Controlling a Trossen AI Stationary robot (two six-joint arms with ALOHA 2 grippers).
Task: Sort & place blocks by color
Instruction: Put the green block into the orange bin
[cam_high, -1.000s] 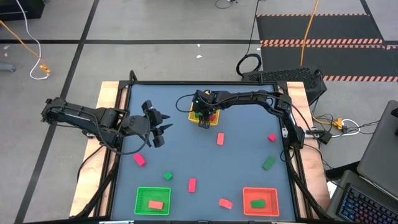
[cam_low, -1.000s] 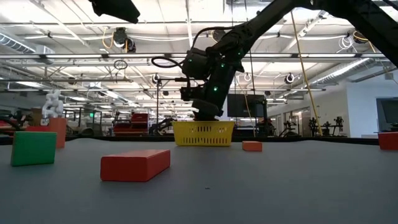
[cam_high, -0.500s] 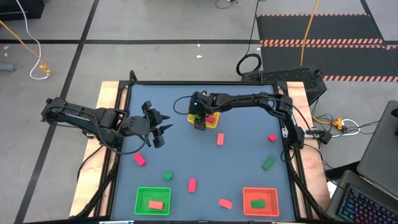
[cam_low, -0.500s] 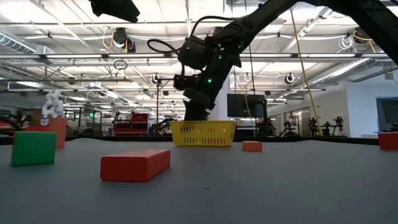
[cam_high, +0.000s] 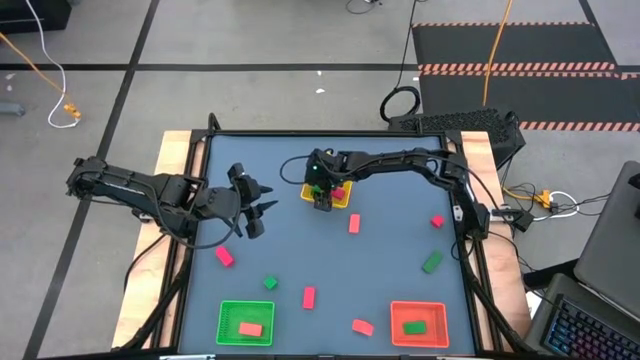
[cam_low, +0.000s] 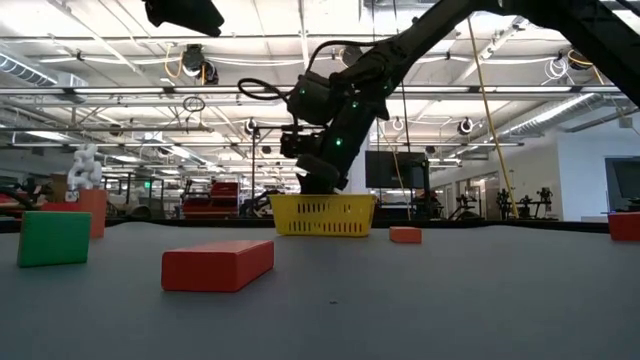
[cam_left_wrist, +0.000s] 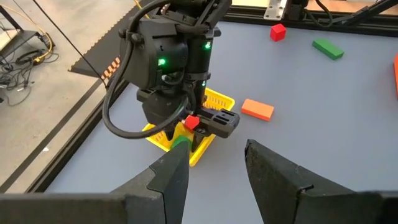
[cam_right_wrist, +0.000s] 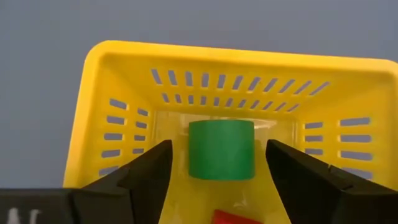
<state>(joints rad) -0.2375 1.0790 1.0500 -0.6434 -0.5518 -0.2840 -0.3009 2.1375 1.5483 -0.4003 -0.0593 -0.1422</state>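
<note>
The right hand (cam_high: 321, 200) hangs over the yellow basket (cam_high: 345, 198) toward twelve o'clock on the worktop (cam_high: 400, 260), its fingers (cam_right_wrist: 146, 171) spread wide and gripping nothing. Between them, in the right wrist view, a green block (cam_right_wrist: 221, 149) lies on the basket floor with a red block (cam_right_wrist: 235, 218) just beside it. The left hand (cam_high: 262, 210) waits toward nine o'clock of the worktop, pointing at the yellow basket, its fingers (cam_left_wrist: 171, 171) parted and empty. The other blocks are scattered over the worktop: a salmon bar (cam_high: 354, 224) just at five o'clock of the yellow basket, a small red cube (cam_high: 437, 222) at three o'clock near the right edge, and a green bar (cam_high: 432, 262) at four o'clock below it. A pink-red block (cam_high: 225, 257) lies at eight o'clock, a small green cube (cam_high: 270, 283) at seven o'clock, a pink-red bar (cam_high: 309, 296) at six o'clock and a salmon block (cam_high: 362, 326) at about five o'clock near the front edge. The green basket (cam_high: 226, 335) at the seven o'clock corner holds a salmon block (cam_high: 250, 328), and the red basket (cam_high: 436, 335) at the five o'clock corner holds a green block (cam_high: 413, 326).
</note>
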